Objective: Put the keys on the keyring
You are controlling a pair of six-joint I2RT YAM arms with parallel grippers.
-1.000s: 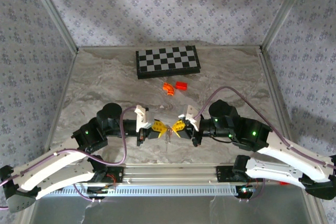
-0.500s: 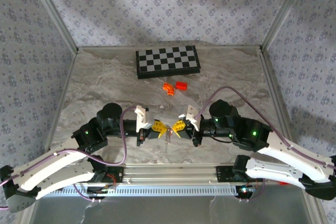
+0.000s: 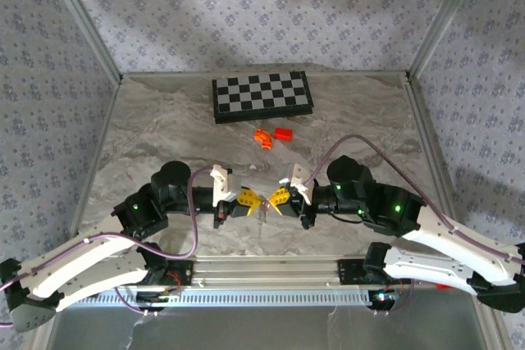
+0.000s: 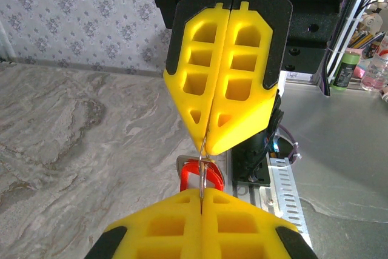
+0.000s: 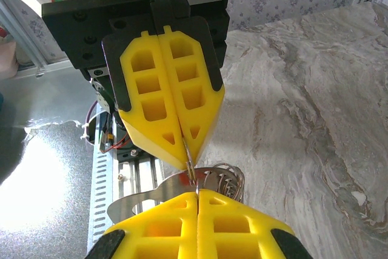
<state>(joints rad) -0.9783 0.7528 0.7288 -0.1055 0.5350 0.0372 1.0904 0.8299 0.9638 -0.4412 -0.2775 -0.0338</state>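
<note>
Nothing has shifted since a second ago. Left gripper (image 3: 251, 201) and right gripper (image 3: 276, 198): yellow fingers (image 4: 236, 89) pressed together, tip to tip, both pinching the thin wire of the keyring (image 5: 227, 177); red-orange key (image 4: 189, 177) hanging just behind it, over the near part of the marbled table (image 3: 164, 129). Further back: orange curved piece (image 3: 262, 138), red block (image 3: 284, 134), checkerboard (image 3: 262, 97).

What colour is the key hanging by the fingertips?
Red-orange. The key shows best in the left wrist view.
</note>
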